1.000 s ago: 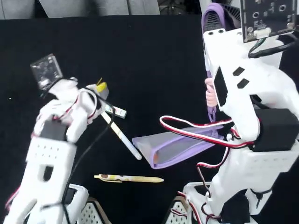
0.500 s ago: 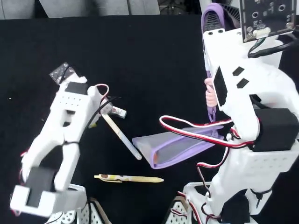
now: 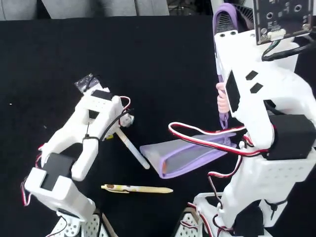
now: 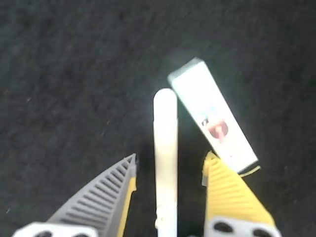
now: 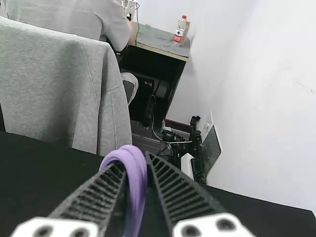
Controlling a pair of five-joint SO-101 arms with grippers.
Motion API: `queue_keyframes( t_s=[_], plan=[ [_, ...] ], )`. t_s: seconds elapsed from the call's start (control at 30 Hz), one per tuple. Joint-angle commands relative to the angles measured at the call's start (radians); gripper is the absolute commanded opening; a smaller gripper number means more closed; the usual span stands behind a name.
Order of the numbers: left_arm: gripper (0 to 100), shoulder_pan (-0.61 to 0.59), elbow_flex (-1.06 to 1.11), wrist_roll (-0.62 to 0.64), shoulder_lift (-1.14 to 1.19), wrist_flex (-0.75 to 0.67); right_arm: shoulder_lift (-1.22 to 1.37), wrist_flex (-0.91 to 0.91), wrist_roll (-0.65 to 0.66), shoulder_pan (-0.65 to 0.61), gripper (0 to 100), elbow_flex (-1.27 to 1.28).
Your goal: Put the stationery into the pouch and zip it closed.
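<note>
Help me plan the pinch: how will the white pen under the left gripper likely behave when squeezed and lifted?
The white pen looks stiff, slim and round, so it should stay straight but could roll or slip. It seems light. The left gripper, open astride it, sits near one end, so it may tilt when lifted.

1. A slanted pen point(image 3: 132, 148) lies inside my left pincer point(image 4: 171, 157), with an eraser point(image 4: 212, 116) just beside it.
2. The pouch point(image 3: 182, 155) lies right of them on the worktop point(image 3: 148, 59).
3. A second pen point(image 3: 136, 188) lies in front of both, nearer me.
</note>
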Motion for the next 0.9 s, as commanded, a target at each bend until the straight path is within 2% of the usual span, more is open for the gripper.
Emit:
queue_keyframes(
  t_s=[0.0, 0.2, 0.3, 0.4, 0.53, 0.67, 0.87],
  plan=[
    [22, 0.001, -0.044, 0.006, 0.051, -0.057, -0.015, -0.025, 0.011, -0.015, 1.1, -0.010],
    [20, 0.001, -0.053, 0.005, 0.140, -0.054, -0.015, -0.025, 0.012, -0.015, 1.1, -0.010],
    [10, 0.001, -0.053, -0.014, 0.135, -0.052, -0.016, -0.025, 0.012, -0.015, 1.1, -0.010],
    [2, 0.008, -0.054, -0.126, 0.114, -0.054, -0.016, -0.025, 0.012, -0.012, 1.1, -0.010],
    [3, -0.001, -0.044, -0.146, 0.069, -0.049, -0.016, -0.025, 0.012, -0.012, 1.1, -0.010],
    [3, -0.042, -0.087, -0.146, -0.015, 0.023, -0.016, -0.025, 0.012, -0.012, 1.1, -0.010],
    [3, -0.091, -0.220, -0.149, -0.273, 0.123, -0.013, -0.026, 0.012, -0.014, 1.1, -0.010]
  ],
)
